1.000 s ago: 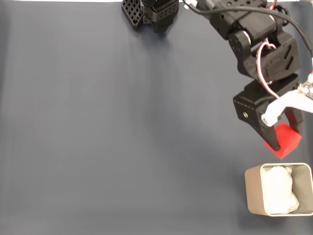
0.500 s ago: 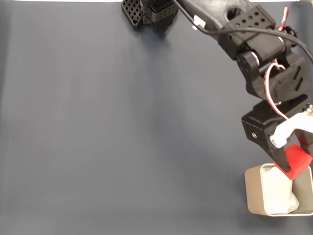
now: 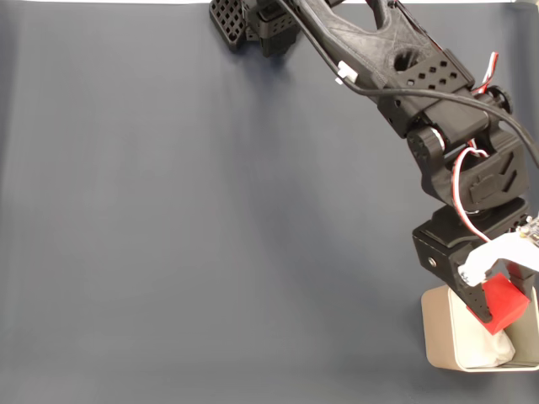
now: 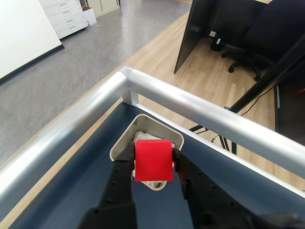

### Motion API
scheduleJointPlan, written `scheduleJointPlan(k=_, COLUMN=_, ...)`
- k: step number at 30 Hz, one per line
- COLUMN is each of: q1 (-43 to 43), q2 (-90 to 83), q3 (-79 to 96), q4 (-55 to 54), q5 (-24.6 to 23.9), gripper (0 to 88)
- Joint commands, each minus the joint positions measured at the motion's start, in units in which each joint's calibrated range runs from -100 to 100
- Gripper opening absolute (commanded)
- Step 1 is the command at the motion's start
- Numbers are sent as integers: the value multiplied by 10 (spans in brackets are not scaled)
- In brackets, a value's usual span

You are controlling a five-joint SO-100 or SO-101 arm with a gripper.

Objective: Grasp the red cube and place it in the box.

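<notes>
The table (image 3: 168, 210) is covered with a smooth, matte, dark blue-grey sheet, evenly lit and without marks. In the wrist view the table (image 4: 86, 157) is bordered by a rounded, brushed-metal rail (image 4: 200, 112) that turns a corner near the box. Beyond the rail the room has a grey carpeted area (image 4: 71, 62), a light wood-plank floor (image 4: 162, 62), a white drawer cabinet (image 4: 66, 16), a dark partition panel (image 4: 200, 33) and a black office chair (image 4: 248, 52) on castors.

The arm (image 3: 404, 76) is black plastic with perforated housing panels; red and white wires (image 3: 465, 168) loop along its lower joint. A black lattice-patterned part (image 3: 226, 21) sits at the base, at the top edge of the fixed view.

The end effector (image 3: 497, 295) has two black fingers. It is pinching the red cube (image 3: 504, 305) between them. In the wrist view the end effector (image 4: 153, 164) grips the red cube (image 4: 153, 160) on its two side faces. The cube is plain, matte and sharp-edged.

The cube is held above the box (image 3: 438, 332), over its upper part in the fixed view; whether it touches the lining cannot be determined. The box (image 4: 121, 145) is beige, square with rounded corners and thin walls, and holds a crumpled white lining (image 3: 488, 349). It stands near the table corner.

No legible writing or labels are visible.
</notes>
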Motion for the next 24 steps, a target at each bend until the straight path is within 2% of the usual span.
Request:
scheduleJointPlan(k=1, q1=7, q2=1, q3=-42, q4=-18, q5=-2, gripper=49)
scheduleJointPlan(k=24, q1=6, q2=64, q3=-81, q4=-67, q5=-9, gripper=48)
